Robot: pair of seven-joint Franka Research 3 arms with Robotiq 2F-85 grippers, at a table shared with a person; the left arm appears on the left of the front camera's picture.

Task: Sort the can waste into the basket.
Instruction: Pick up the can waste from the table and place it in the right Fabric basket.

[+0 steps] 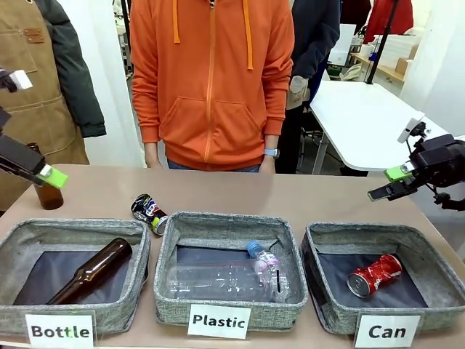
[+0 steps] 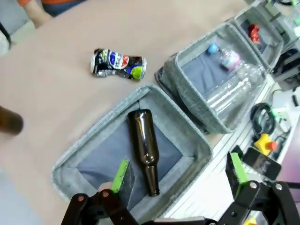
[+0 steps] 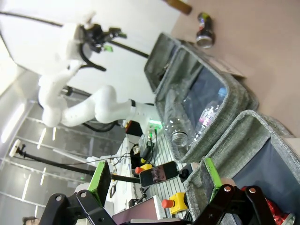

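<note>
A crushed dark can (image 1: 149,213) with red-white print lies on the table behind the gap between the Bottle and Plastic bins; it also lies in plain sight as the dark can (image 2: 118,64) and the dark can (image 3: 205,30). A crushed red can (image 1: 374,275) rests inside the grey felt basket (image 1: 341,320) labelled "Can". My left gripper (image 1: 43,174) hovers open at the far left, above the Bottle bin, its jaws wide in the left wrist view (image 2: 179,173). My right gripper (image 1: 389,183) hangs open at the right, above and behind the basket (image 3: 253,136), empty (image 3: 155,178).
The Bottle bin (image 1: 22,236) holds a brown glass bottle (image 1: 91,273). A clear plastic bottle (image 1: 232,280) lies in the Plastic bin (image 1: 174,309). Another brown bottle (image 1: 49,195) stands at the table's left. A person in an orange hoodie (image 1: 211,80) stands at the far edge.
</note>
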